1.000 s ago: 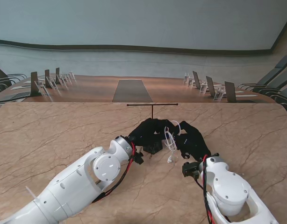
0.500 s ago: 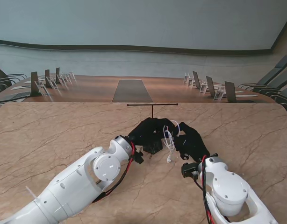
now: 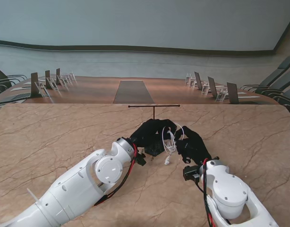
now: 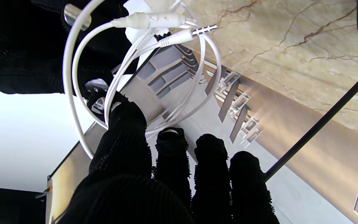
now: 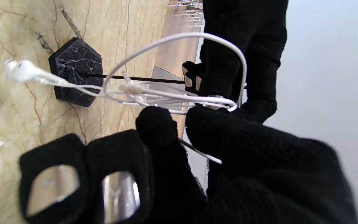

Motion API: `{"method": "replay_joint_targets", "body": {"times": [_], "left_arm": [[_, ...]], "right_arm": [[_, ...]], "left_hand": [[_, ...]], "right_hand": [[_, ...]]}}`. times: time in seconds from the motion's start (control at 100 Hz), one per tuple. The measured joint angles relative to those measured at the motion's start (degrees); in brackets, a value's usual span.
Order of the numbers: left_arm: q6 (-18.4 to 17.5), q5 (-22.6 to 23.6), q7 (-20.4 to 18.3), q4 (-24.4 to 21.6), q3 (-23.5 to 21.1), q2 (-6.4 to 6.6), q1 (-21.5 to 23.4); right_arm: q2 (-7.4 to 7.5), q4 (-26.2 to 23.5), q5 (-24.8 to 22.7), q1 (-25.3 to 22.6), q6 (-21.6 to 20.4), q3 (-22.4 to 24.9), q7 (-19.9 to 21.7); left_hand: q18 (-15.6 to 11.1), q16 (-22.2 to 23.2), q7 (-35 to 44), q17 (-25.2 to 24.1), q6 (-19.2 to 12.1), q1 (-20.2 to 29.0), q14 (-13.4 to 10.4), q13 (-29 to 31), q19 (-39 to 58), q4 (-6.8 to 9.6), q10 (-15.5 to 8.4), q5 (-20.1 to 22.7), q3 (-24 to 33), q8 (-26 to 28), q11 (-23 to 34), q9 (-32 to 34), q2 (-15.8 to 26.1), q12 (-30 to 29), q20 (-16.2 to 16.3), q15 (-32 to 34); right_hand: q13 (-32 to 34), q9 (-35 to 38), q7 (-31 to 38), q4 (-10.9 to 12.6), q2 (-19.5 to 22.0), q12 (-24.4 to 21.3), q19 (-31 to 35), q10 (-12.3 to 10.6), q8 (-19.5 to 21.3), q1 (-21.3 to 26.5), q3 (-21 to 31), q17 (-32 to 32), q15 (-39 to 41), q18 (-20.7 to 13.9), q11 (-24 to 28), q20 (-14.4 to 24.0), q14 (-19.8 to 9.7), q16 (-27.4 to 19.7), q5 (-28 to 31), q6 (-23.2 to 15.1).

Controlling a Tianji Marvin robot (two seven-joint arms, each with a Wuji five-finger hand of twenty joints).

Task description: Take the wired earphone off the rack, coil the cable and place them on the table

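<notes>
The white wired earphone (image 3: 169, 142) hangs in loops between my two black-gloved hands, off the rack. My left hand (image 3: 152, 132) has its fingers (image 4: 166, 155) hooked in the loops, with the plug (image 4: 202, 30) just beyond them. My right hand (image 3: 192, 142) pinches the bunched cable (image 5: 179, 101) between thumb and forefinger. The earbuds (image 5: 20, 70) dangle just above the table (image 3: 64, 132), next to the rack's black hexagonal base (image 5: 75, 71). The rack (image 3: 153, 106) is a thin black T-bar standing just beyond both hands.
The marble table top spreads wide to the left and right of the hands. Farther away, past the table's far edge, stand rows of chairs (image 3: 50, 80) and a long conference table.
The right hand has sunk a little and the cable loops have drifted a little to the left. The dangling earbuds have swung left with them. The rack has not moved.
</notes>
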Motion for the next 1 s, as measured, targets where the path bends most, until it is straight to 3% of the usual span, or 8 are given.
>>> {"method": "replay_joint_targets", "body": {"times": [0.3, 0.72, 0.83, 0.88, 1.0], "left_arm": [[0.6, -1.0, 0.5, 0.3, 0.4, -0.21, -0.2], [0.8, -1.2, 1.6, 1.4, 0.5, -0.64, -0.3], [0.8, -1.2, 1.6, 1.4, 0.5, -0.69, -0.3], [0.8, -1.2, 1.6, 1.4, 0.5, -0.70, -0.2], [0.9, -1.2, 1.6, 1.4, 0.3, -0.71, -0.2]], "right_arm": [[0.07, 0.6, 2.2, 1.3, -1.1, -0.1, 0.4], [-0.08, 1.0, 1.5, 1.8, 1.0, -1.5, -0.4], [-0.31, 1.1, 1.4, 1.6, 1.0, -1.6, -1.0], [-0.31, 1.2, -0.1, 1.5, 0.7, -1.7, -0.8], [-0.04, 1.3, -3.0, 1.1, -0.3, -1.3, 1.0]], "left_hand": [[0.0, 0.0, 0.4, 0.0, 0.0, 0.0, 0.0, 0.0, 0.0, -0.04, 0.0, -0.9, 0.0, 0.7, 0.0, 0.0, 0.6, 0.0, 0.0, 0.0], [0.0, 0.0, 1.4, 0.0, 0.0, 0.6, 0.0, 0.0, 0.0, -0.16, 0.0, -0.8, -0.2, 0.8, 0.0, 0.0, 0.5, 0.0, 0.0, 0.0], [0.0, 0.0, 1.4, 0.0, 0.0, 0.6, 0.0, 0.0, 0.0, -0.16, 0.0, -0.8, -0.2, 0.8, 0.0, 0.0, 0.5, 0.0, 0.0, 0.0], [0.0, 0.0, 1.4, 0.0, 0.0, 1.0, 0.0, 0.0, 0.0, -0.16, 0.0, -0.8, -0.1, 0.8, 0.0, 0.0, 0.5, 0.0, 0.0, 0.0], [0.0, 0.0, 1.4, 0.0, 0.0, 1.8, 0.0, 0.0, 0.0, -0.16, 0.0, -0.8, -0.1, 0.8, 0.0, -0.1, 0.5, 0.0, 0.0, 0.0]], "right_hand": [[0.0, 0.0, 1.5, 0.2, -0.2, 0.0, 0.0, 0.0, -0.7, 0.2, 1.7, 0.0, 0.0, 0.0, 0.0, 0.3, 0.0, 0.0, 0.3, 2.7], [0.0, 0.0, 2.4, 0.1, -0.1, 0.0, 0.0, 0.1, -0.8, 0.0, 1.2, 0.0, 0.0, 0.1, 0.0, 0.3, 0.1, 0.0, 0.2, 0.3], [-0.1, -2.9, 3.0, 0.0, 0.7, -0.3, -1.4, 1.4, -2.2, 0.1, -1.5, 0.0, -1.2, 0.6, 0.4, 0.3, 0.7, -1.5, -2.1, -2.0], [-0.1, -5.9, 3.8, 0.0, 0.7, -0.8, -2.3, 2.3, -3.3, 0.0, -4.1, -0.3, -2.6, 0.6, 1.1, -2.4, 0.8, -4.2, -4.9, -3.0], [-6.1, -14.4, 4.7, 0.0, 0.7, -1.6, -3.5, 5.2, -5.5, -2.1, -7.8, -8.1, -4.2, 0.6, 1.9, -5.9, 1.8, -6.5, -11.5, -3.6]]}}
